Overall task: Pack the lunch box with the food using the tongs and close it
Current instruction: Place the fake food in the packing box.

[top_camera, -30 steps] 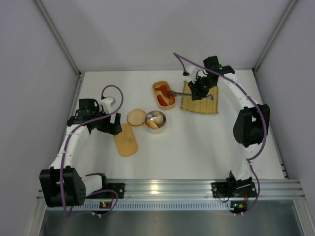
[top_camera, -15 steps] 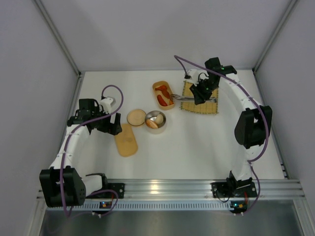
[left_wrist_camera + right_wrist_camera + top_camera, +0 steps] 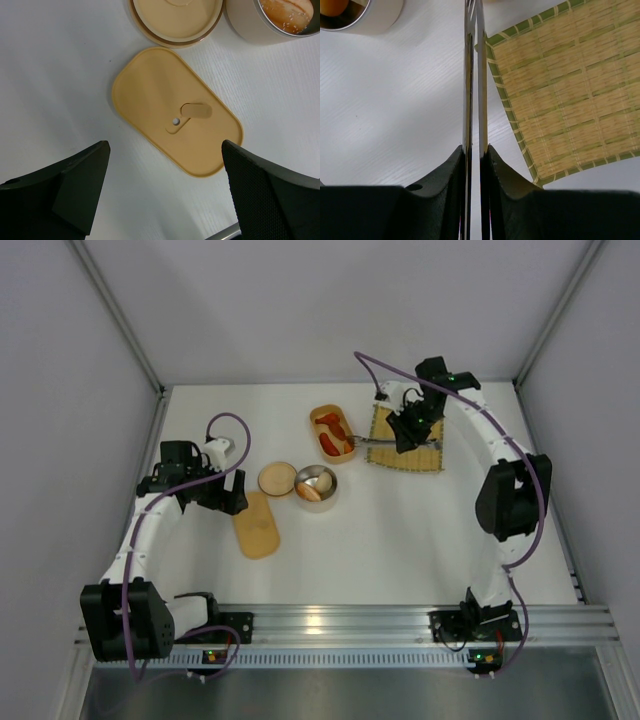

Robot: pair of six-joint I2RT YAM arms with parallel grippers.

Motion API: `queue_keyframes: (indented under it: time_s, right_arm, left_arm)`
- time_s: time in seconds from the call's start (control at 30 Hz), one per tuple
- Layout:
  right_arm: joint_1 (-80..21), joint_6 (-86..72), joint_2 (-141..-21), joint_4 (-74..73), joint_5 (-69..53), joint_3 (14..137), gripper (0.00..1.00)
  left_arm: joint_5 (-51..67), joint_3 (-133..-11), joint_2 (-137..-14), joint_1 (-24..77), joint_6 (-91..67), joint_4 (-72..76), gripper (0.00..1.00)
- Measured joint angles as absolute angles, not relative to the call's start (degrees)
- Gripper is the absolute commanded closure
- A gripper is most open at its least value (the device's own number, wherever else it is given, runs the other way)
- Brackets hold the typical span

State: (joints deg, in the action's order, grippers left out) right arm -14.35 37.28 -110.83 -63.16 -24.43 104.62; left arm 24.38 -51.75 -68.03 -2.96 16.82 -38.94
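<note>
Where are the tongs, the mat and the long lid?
tongs (image 3: 482,100): right wrist view, on one thin metal arm.
mat (image 3: 565,85): right wrist view, middle of the weave.
long lid (image 3: 155,95): left wrist view, flat top beside its tab.

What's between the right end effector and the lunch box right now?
Only the tongs, gripped by the right end effector, reaching mostly over the woven mat toward the lunch box; top view.

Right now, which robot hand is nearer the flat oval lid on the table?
Left. The left gripper hangs open right above the oval lid; the right gripper is far across the table by the woven mat, shut on the tongs.
</note>
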Motion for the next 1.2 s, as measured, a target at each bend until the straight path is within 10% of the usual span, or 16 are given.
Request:
queue_keyframes:
  time_s: [1.2]
  right_arm:
    - [-18.63,32.25,-120.01,-62.96,-24.60,112.38,0.79]
  left_arm:
    - [24.34,-51.18,-68.03,-2.96,16.86,-37.43,0.02]
